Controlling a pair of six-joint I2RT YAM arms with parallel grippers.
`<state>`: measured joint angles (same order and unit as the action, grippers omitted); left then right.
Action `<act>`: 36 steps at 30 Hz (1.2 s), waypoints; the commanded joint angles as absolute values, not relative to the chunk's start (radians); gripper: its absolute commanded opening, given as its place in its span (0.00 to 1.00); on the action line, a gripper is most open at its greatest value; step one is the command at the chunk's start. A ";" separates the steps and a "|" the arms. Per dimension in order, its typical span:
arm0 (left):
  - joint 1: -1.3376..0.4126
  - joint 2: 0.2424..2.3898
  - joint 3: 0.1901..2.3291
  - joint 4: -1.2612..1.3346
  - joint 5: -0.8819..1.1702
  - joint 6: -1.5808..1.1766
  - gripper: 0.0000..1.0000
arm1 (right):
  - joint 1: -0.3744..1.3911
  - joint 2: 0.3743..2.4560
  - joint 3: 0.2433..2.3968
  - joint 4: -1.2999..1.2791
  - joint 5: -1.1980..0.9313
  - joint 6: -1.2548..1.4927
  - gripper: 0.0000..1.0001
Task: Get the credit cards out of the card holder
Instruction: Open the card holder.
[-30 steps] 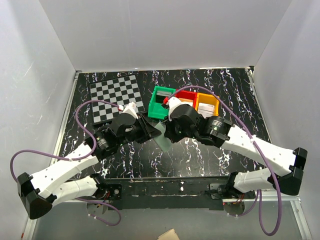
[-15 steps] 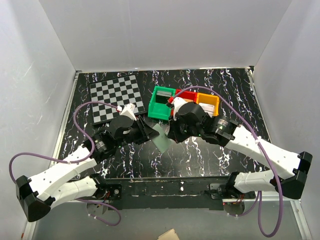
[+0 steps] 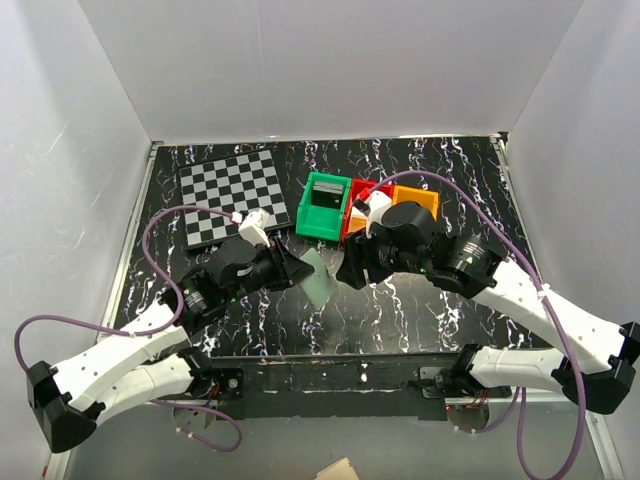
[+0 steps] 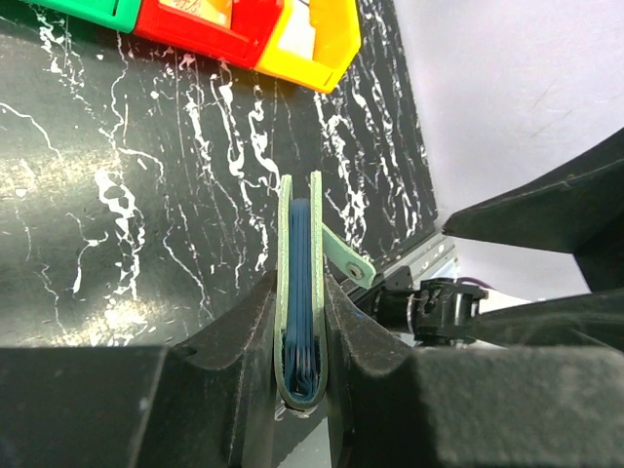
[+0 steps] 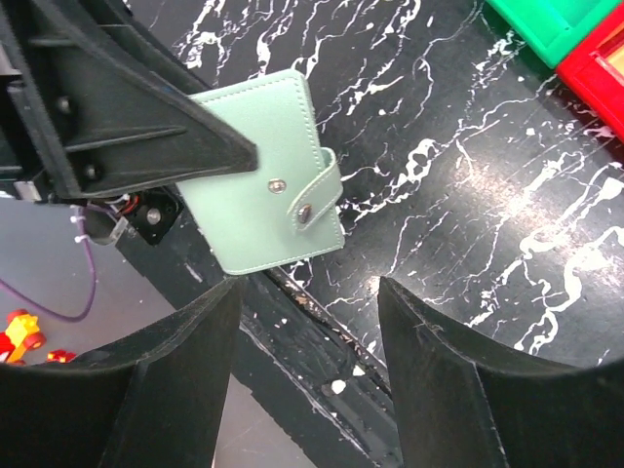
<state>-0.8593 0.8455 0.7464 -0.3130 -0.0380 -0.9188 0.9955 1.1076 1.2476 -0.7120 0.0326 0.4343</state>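
The card holder (image 3: 318, 281) is a sage-green wallet, held edge-up above the table in the middle. My left gripper (image 3: 291, 272) is shut on its folded spine, and its fingers (image 4: 255, 322) press both halves together. The holder (image 4: 298, 255) shows a blue inside with thin layered edges. I cannot tell the credit cards from the pockets there. Its snap tab (image 4: 347, 261) sticks out unfastened. My right gripper (image 3: 351, 268) stands open just right of the holder, touching nothing. In the right wrist view the holder (image 5: 255, 180) lies beyond the spread right gripper (image 5: 309, 289), its tab (image 5: 318, 192) loose.
A green bin (image 3: 322, 216) with something dark and flat in it stands behind the holder. A red bin (image 3: 366, 189) and an orange bin (image 3: 417, 198) stand to its right. A checkerboard (image 3: 231, 192) lies at the back left. The table's front edge (image 5: 322, 322) runs well in front of the right gripper.
My right gripper has opened and drawn back to the right, away from the holder. The left arm has shifted slightly toward the front left, still gripping the holder.
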 commanded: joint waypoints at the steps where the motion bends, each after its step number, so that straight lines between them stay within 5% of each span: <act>1: -0.854 0.886 0.822 -0.368 -0.015 -0.865 0.00 | 1.006 1.132 1.296 -0.713 -0.034 0.431 0.66; 12: -0.856 0.956 0.882 -0.350 0.087 -0.884 0.00 | 1.028 1.235 1.331 -0.765 0.098 0.433 0.71; 29: -0.857 0.821 0.756 -0.166 0.222 -0.802 0.00 | 0.890 1.137 1.192 -0.716 0.022 0.471 0.33; 36: -0.854 0.756 0.693 -0.019 0.347 -0.704 0.00 | 0.844 1.022 1.132 -0.635 -0.109 0.471 0.43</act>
